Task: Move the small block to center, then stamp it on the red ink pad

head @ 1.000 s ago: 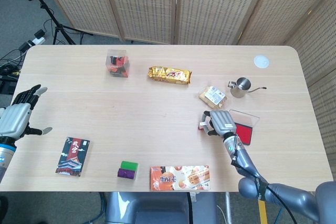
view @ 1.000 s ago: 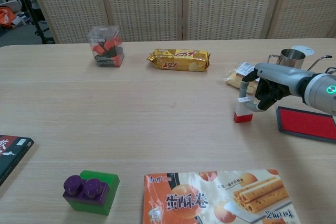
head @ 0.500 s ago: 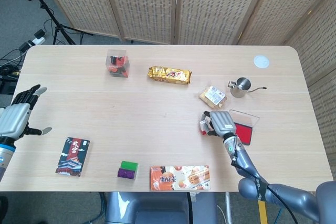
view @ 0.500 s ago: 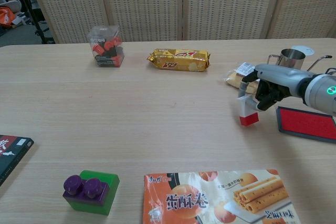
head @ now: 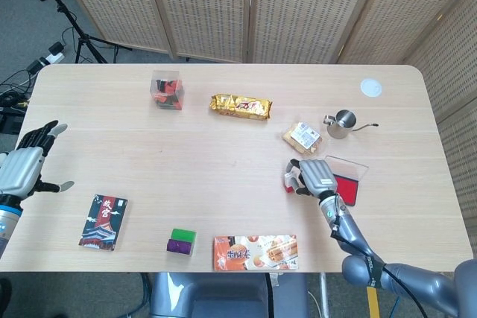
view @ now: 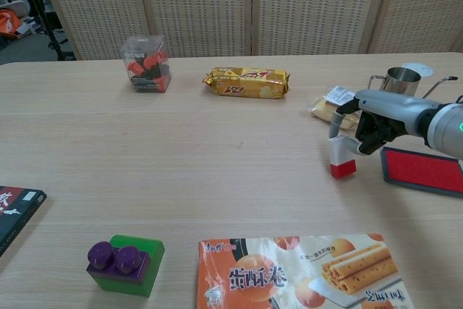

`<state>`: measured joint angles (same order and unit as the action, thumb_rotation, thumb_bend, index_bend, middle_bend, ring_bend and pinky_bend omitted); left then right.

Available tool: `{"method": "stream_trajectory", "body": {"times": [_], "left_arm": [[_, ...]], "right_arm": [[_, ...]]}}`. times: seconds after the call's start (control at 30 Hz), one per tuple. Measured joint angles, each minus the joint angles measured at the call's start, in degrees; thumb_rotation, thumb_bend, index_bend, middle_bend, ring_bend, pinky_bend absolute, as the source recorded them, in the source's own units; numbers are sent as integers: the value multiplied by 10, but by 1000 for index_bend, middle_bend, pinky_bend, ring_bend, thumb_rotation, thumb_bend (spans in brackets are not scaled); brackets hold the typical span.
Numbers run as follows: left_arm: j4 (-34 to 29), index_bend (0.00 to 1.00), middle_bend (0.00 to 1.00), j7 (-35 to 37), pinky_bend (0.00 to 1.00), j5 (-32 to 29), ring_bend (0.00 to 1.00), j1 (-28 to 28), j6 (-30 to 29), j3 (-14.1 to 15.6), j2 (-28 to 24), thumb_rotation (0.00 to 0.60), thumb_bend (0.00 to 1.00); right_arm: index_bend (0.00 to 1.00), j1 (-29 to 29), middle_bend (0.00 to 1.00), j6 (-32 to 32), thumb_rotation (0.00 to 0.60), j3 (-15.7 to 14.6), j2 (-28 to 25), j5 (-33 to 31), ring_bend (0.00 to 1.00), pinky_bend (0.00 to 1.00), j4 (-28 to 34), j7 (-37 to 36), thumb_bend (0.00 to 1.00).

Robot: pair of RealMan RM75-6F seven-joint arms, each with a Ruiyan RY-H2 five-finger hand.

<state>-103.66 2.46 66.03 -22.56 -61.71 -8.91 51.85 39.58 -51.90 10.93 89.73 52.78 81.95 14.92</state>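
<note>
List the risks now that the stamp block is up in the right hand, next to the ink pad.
1. The right robot hand holds the small stamp block only near its top, and the block looks tilted; it could slip or land on the pad askew.
2. The red ink pad has a raised dark rim on the near side; the block's red base might catch it on the way over.
3. The snack packet lies just behind the hand and could get nudged.

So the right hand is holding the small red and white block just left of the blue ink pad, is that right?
Not quite: the ink pad is red, not blue, as the chest view shows. The rest holds: the right hand holds the small red and white block just left of that pad.
</note>
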Motion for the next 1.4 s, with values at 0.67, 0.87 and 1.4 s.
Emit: {"method": "stream_trajectory", "body": {"times": [0.67,0.87,1.4], "left_arm": [[-5,0,0,2,0,10,0,2,-2,3,-2,600,25],[-7,0,0,5,0,14,0,5,-7,4,-4,600,26],[-11,0,0,46,0,62,0,31,-38,14,-17,600,18]], "right_arm": [[379,-30,971,-11,600,-21,-48,19,900,1000,49,-14,620],[379,-39,971,-25,600,-25,-59,38,900,1000,66,-24,620],[129,-100,46,-173,600,-6,-140,190,5,228,143,-94,0]]}}
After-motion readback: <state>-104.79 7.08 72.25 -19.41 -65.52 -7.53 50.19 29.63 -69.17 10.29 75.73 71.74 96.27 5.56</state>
